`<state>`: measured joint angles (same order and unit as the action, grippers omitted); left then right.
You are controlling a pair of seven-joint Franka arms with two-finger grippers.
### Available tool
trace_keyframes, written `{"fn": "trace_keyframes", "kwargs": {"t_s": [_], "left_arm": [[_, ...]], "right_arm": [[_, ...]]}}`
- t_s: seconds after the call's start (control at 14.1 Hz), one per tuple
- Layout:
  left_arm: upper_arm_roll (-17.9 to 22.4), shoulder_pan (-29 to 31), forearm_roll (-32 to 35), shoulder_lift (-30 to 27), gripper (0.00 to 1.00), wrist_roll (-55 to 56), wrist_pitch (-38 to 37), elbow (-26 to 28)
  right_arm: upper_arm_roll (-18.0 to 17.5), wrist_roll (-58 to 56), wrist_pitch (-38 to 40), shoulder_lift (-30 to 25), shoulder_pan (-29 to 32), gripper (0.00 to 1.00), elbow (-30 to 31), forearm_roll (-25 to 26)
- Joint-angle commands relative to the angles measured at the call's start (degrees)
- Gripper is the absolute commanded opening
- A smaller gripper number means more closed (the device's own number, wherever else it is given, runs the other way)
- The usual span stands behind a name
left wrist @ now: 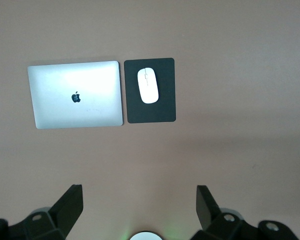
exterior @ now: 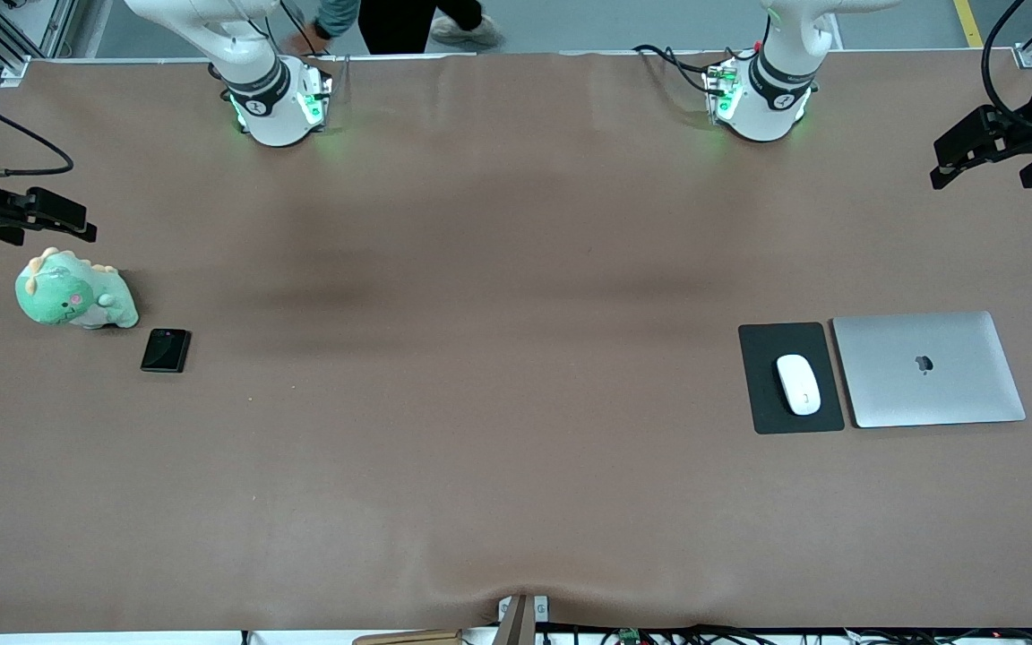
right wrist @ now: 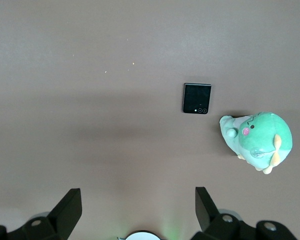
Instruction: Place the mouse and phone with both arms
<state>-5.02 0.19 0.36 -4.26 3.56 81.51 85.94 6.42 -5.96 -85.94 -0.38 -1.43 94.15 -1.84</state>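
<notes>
White mouse: the small smooth oval mouse lies on a matte black pad, just beside a silver laptop.
Black phone: the glossy rectangular phone lies flat on the brown desk, near a green plush dinosaur.
Left gripper: up at its desk end, jaws wide, empty.
Right gripper: the same.
Risk: the thin phone may slip; the mouse pad may drag along.

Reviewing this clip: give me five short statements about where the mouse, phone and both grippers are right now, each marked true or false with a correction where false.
1. The mouse lies on the mouse pad. True.
2. The phone rests on the laptop. False: it lies on the bare table beside the plush dinosaur, at the right arm's end.
3. The left gripper is open and empty. True.
4. The right gripper is shut on the phone. False: it is open, holding nothing.
5. The laptop is open. False: its lid is closed.
</notes>
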Motion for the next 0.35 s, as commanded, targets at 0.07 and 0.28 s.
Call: {"fn": "trace_keyframes", "kwargs": {"t_s": [0.07, 0.28], "left_arm": [[0.1, 0.24, -0.8, 0.56, 1.0, 0.57, -1.26, -1.48], [0.1, 0.24, -0.89, 0.48, 1.0, 0.66, -1.79, -1.57]], "right_arm": [[-0.36, 0.51, 0.51, -0.23, 0.02, 1.0, 0.07, 1.05], [-0.36, 0.51, 0.42, -0.23, -0.07, 1.0, -0.02, 1.05]]}}
